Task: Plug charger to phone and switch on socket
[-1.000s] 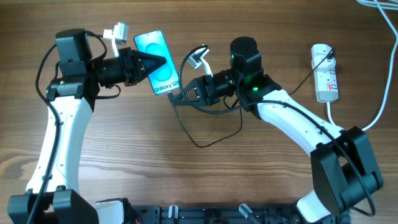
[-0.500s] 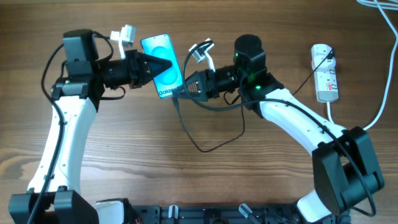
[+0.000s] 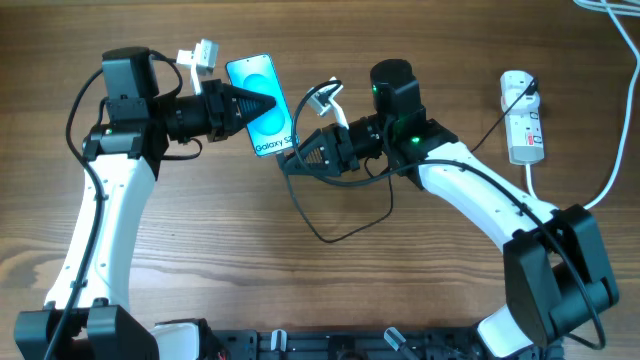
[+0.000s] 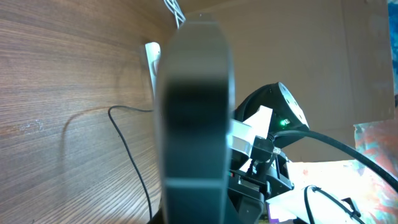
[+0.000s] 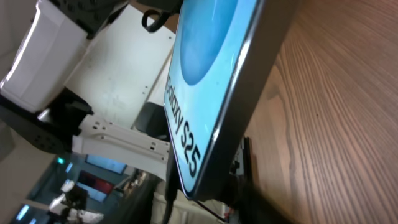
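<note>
The phone [image 3: 262,108], its cyan screen lit, is held tilted above the table with my left gripper [image 3: 258,103] shut on its front and back. In the left wrist view its dark edge [image 4: 193,112] fills the middle. The charger [image 3: 335,232] is a thin black cable looping over the wood from the phone's lower end toward the socket [image 3: 524,118] at the far right. My right gripper [image 3: 293,162] sits just below the phone's lower end, jaws apart. In the right wrist view the phone [image 5: 205,81] looms close and the charger [image 5: 169,200] hangs from its bottom edge.
A thick white cable [image 3: 610,170] runs from the socket along the right edge. The socket [image 4: 152,62] shows small and far in the left wrist view, with the right arm's green light [image 4: 283,122] behind the phone. The arms' bases stand at the front corners.
My right gripper has opened off the charger's plug and drawn back a little from the phone's end. The left arm earlier shifted the phone slightly to the right and has since held still.
</note>
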Available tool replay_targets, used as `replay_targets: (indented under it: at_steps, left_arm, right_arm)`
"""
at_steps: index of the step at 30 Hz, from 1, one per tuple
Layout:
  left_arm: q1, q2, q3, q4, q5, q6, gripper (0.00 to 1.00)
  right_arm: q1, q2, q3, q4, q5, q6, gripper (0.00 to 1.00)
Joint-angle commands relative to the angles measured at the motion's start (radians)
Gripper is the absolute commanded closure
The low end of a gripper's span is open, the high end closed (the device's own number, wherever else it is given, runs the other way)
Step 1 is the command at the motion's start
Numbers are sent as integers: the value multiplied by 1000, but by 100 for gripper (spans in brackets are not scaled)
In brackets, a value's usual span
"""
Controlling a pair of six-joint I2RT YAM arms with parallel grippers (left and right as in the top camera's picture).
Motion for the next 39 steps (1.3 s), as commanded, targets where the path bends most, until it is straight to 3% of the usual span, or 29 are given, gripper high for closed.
replay_targets:
  at_steps: [1, 3, 5, 8, 11, 21, 31, 39]
  left_arm:
    - [0, -2, 0, 7, 16, -3, 96]
    - [0, -2, 0, 7, 17, -11, 96]
    - [0, -2, 0, 7, 17, -11, 96]
    - [0, -2, 0, 6, 17, -10, 96]
    - [0, -2, 0, 7, 16, -9, 96]
    - [-25, -2, 0, -18, 32, 106, 96]
    - [-77, -2, 0, -21, 32, 130, 96]
    - [-77, -2, 0, -21, 32, 130, 96]
  right_arm:
    - [11, -16, 12, 2, -13, -15, 53]
    - [27, -16, 12, 3, -6, -16, 57]
    - [30, -16, 12, 3, 8, -10, 72]
    - [30, -16, 12, 3, 10, -8, 77]
    - [30, -16, 12, 7, 14, -3, 96]
    - [30, -16, 12, 222, 51, 201, 96]
    - [22, -16, 12, 344, 51, 302, 96]
    - [22, -16, 12, 344, 56, 294, 96]
